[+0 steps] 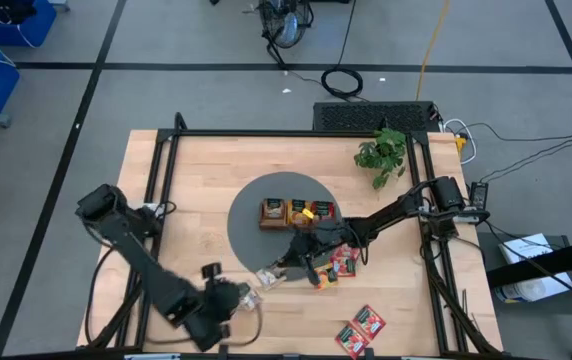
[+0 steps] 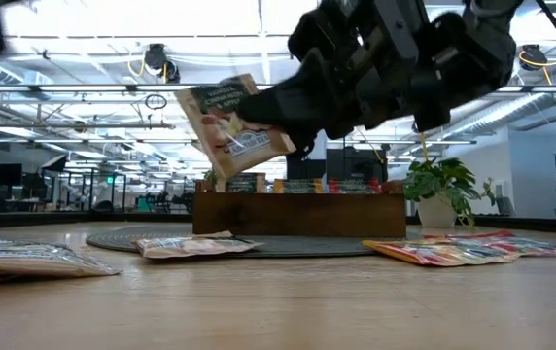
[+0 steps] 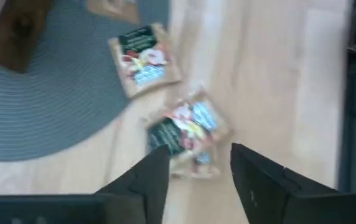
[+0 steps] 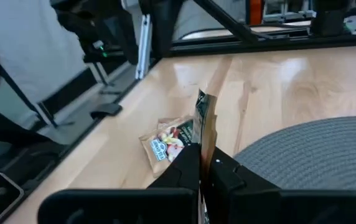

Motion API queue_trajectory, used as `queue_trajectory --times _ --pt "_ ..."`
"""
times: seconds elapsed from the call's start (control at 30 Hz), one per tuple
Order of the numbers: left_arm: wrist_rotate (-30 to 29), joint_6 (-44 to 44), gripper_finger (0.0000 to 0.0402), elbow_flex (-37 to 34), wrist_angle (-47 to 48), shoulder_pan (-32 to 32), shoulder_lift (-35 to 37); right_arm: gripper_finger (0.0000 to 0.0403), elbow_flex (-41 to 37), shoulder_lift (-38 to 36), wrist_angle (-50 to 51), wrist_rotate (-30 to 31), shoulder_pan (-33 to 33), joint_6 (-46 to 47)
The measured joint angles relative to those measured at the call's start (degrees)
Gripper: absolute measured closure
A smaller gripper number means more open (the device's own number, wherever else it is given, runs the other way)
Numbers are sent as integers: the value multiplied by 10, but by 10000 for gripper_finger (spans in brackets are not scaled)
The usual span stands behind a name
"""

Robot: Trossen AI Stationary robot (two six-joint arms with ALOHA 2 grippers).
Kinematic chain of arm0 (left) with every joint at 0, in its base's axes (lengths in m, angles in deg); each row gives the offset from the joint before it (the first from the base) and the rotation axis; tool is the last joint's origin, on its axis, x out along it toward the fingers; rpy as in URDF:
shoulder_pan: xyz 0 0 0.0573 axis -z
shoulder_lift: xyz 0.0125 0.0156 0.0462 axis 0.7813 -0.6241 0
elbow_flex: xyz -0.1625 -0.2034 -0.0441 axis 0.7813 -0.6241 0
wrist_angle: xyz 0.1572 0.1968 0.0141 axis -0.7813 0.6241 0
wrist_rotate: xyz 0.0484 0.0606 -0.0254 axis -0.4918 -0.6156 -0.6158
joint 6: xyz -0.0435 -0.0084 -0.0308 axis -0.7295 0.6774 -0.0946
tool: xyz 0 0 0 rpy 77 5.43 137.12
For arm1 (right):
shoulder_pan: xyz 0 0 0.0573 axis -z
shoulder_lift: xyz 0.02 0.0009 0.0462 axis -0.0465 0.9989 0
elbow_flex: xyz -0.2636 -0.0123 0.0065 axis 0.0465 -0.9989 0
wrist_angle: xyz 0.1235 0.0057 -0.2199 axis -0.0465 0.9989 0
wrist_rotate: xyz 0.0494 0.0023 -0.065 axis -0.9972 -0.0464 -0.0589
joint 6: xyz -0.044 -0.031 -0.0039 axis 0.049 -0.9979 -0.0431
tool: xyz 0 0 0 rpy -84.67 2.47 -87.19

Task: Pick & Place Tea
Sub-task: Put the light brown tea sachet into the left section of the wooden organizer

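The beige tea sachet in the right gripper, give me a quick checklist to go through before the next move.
1. Grip: right gripper is shut on the beige sachet, pinched at one edge. Ok.
2. Lift: the sachet hangs clear of the table in the low view. Ok.
3. Tray: the wooden tray sits on the round grey mat, packets already in it; free room for this one: cannot tell.
4. Left gripper: open, over another beige sachet on the table, away from the tray. Ok.
5. Remaining: red sachets lie near the table's front edge. Not ok, work left.
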Motion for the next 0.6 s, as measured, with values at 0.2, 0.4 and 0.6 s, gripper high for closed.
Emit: queue_trajectory --times 0.2,0.4,0.6 --pt "-99 -45 305 0 -2 81 0 403 -17 0 -47 -19 25 13" --pt "-268 -58 393 -17 -46 144 0 403 -17 -12 -106 -31 52 -9" --pt "-361 42 398 -141 -308 158 -1 403 -16 -51 -109 -29 92 -33"
